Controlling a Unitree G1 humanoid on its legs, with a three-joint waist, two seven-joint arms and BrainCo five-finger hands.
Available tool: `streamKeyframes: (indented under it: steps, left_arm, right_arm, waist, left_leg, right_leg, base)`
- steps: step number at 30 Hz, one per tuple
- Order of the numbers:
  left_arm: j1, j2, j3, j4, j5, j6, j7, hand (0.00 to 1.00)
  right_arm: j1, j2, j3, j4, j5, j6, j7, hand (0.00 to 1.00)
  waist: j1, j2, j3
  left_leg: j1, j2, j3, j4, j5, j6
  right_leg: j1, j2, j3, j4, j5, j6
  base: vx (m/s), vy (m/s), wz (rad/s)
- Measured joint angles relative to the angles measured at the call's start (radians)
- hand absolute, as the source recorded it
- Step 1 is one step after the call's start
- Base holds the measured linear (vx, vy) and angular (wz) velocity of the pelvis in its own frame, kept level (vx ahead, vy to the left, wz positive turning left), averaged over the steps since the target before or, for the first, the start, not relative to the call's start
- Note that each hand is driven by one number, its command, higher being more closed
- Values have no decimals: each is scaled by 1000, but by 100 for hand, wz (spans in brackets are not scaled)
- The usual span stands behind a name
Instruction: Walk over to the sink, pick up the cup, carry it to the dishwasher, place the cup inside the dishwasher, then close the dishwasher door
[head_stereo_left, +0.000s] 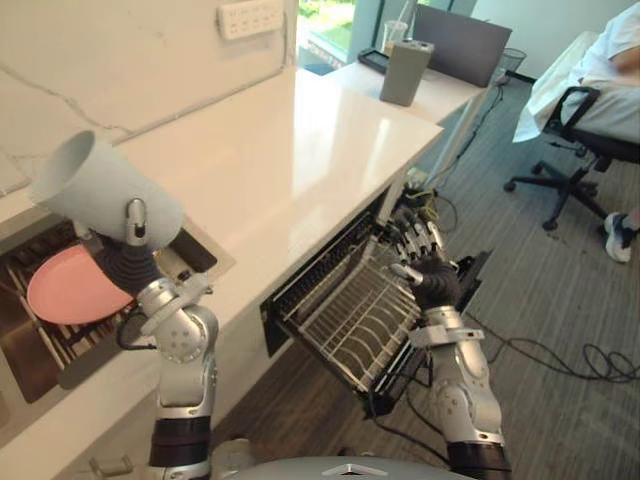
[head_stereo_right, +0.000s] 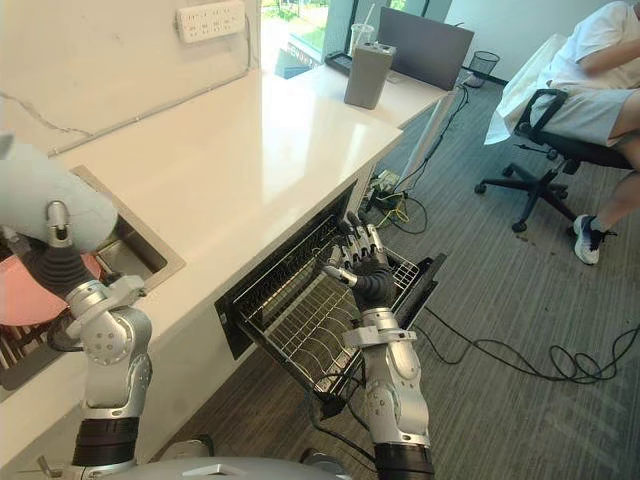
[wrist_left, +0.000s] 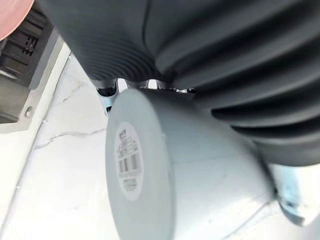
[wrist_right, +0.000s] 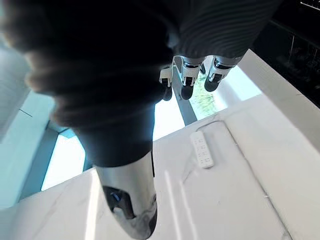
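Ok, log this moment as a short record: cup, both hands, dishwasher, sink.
cup: pale grey, tilted, held up beside the sink
left hand: fingers closed on the cup
right hand: fingers open, over the rack
dishwasher: open, rack pulled out
sink contents: pink plate
background: person seated on an office chair

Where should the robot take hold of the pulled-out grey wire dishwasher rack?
Probably by its outer rim, coming from the floor side: the grey wire dishwasher rack juts out from under the white counter, so that rim is bare, near the right hand.
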Motion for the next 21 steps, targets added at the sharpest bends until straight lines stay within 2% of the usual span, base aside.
streamKeyframes:
  steps: [3,7,8,11,13,14,16,19,21]
  left_arm:
    - [0,24,-39,39,2,14,-90,100]
    - [-2,57,-130,52,116,12,-124,100]
    - [-11,68,-159,52,167,13,-120,100]
    - [-33,78,-169,52,215,20,-106,100]
    - [-63,91,-172,54,285,30,-70,100]
    - [-69,96,-173,56,307,35,-62,100]
    - [-102,114,-187,81,397,71,-20,100]
    - [-138,121,-203,147,465,124,27,100]
    - [-145,124,-207,169,509,140,54,100]
  right_arm:
    - [-2,-4,-1,-4,66,5,19,0]
    - [-51,-4,4,-13,148,32,39,0]
    - [-77,-5,13,-14,173,45,36,0]
    - [-107,-8,29,-23,196,72,33,0]
    - [-114,-30,47,-66,238,112,31,0]
    - [-116,-31,49,-75,254,124,31,0]
    - [-128,-34,65,-95,296,160,29,0]
    - [-153,-58,104,-95,324,199,9,0]
    - [-161,-67,122,-95,347,216,7,0]
  waist:
    - [-12,3,-2]
    - [-33,8,-7]
    - [-38,12,-9]
    - [-44,25,-17]
    - [-47,46,-30]
    - [-50,49,-32]
    - [-59,56,-37]
    - [-68,64,-42]
    - [-75,65,-43]
  left_leg:
    - [-1,-6,-1,-28,16,4]
    - [-4,-27,-2,-62,47,12]
    - [-2,-32,-1,-65,48,14]
    - [-1,-38,5,-70,48,15]
    - [-1,-46,12,-81,52,20]
    - [0,-47,12,-81,52,20]
    - [2,-47,12,-81,52,20]
    - [1,-47,22,-82,53,22]
    - [1,-46,30,-83,54,23]
  right_leg:
    - [-7,-1,-8,-11,6,0]
    - [-20,-13,-17,-18,23,5]
    - [-21,-18,-16,-18,24,7]
    - [-26,-24,-10,-18,26,11]
    - [-37,-30,3,-19,29,15]
    - [-37,-31,4,-19,30,16]
    - [-37,-30,7,-19,31,16]
    - [-38,-27,14,-37,46,14]
    - [-37,-25,19,-50,55,13]
  base:
    - [-50,8,4]
    - [16,44,6]
    - [26,48,0]
    - [20,40,-5]
    - [18,44,-8]
    - [17,32,-5]
    - [-2,14,-4]
    - [-34,10,-11]
    - [-30,13,-13]
